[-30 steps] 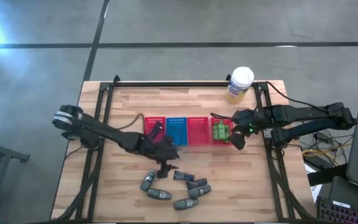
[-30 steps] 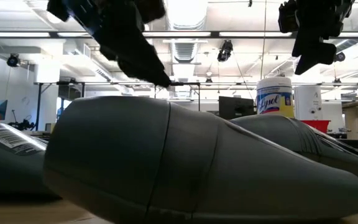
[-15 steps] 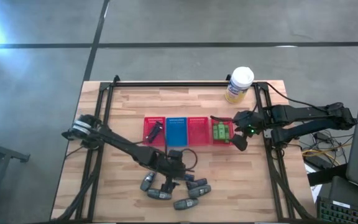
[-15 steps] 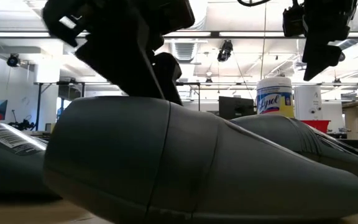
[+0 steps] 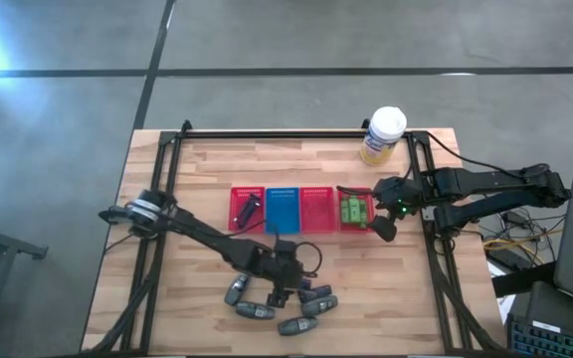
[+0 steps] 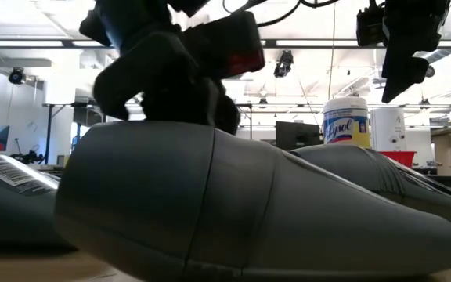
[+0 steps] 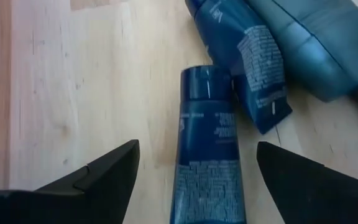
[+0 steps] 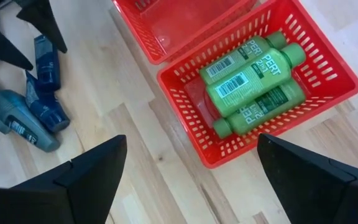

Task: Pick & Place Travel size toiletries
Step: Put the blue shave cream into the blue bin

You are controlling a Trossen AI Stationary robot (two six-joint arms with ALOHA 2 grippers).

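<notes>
My left gripper [image 5: 283,286] is low over the cluster of toiletries near the table's near edge, open. In the left wrist view [image 7: 197,149] its fingers stand on either side of a dark blue bottle [image 7: 207,155] that lies flat on the wood, without touching it. A second dark bottle [image 7: 247,68] and a grey oval bottle [image 7: 316,43] lie just beyond. More grey bottles [image 5: 255,311] lie around. My right gripper [image 8: 191,140] hovers open above the red basket [image 8: 328,62], which holds three green bottles [image 8: 257,81].
Four mesh baskets stand in a row mid-table: red [image 5: 243,197] with a thin dark bottle [image 5: 250,210], blue [image 5: 282,209], red [image 5: 315,209], red with green bottles [image 5: 355,211]. A white-and-yellow canister [image 5: 383,135] stands at the far right. A grey bottle [image 6: 249,211] fills the low view.
My left gripper has moved from beside the baskets toward the table's near edge and down, ending over the dark bottles in the cluster. The bottles have stayed where they lay.
</notes>
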